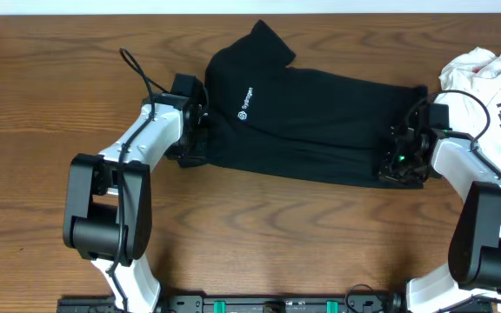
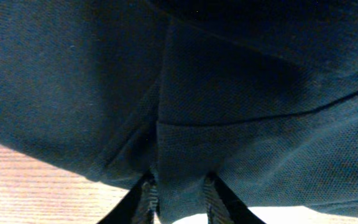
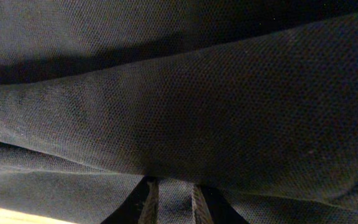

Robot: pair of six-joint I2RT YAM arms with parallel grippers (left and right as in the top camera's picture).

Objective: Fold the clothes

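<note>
- From above: the black shirt (image 1: 311, 122) lies in the middle of the bench (image 1: 42, 104), folded into a long strip. One sleeve pokes out at the top.
- The left hand (image 1: 200, 130) sits at the shirt's left end and the right hand (image 1: 400, 161) at its right end. Both touch the cloth. From up here I cannot tell how far open they are.
- A white top (image 1: 494, 74) lies bunched up right beside the right arm. I think the arm could catch it and drag it onto the shirt if it swings that way.
- Left wrist view: the shirt (image 2: 241, 93) fills almost the whole picture, with a strip of bench (image 2: 17, 183) below it.
- The left hand (image 2: 179, 186) has only a narrow gap between its fingers (image 2: 146, 198), and cloth sits in that gap. I cannot tell if it pinches the cloth or has let go.
- If this hand pulls away with cloth stuck in it, the fold could get tugged open.
- Right wrist view: the shirt (image 3: 197, 106) covers nearly everything, in soft ridges.
- The right hand (image 3: 169, 186) is also narrow, with cloth between its fingers (image 3: 149, 200). I cannot tell if it grips.
- If one hand pulls and the other does not, the strip could twist or bunch up.
</note>
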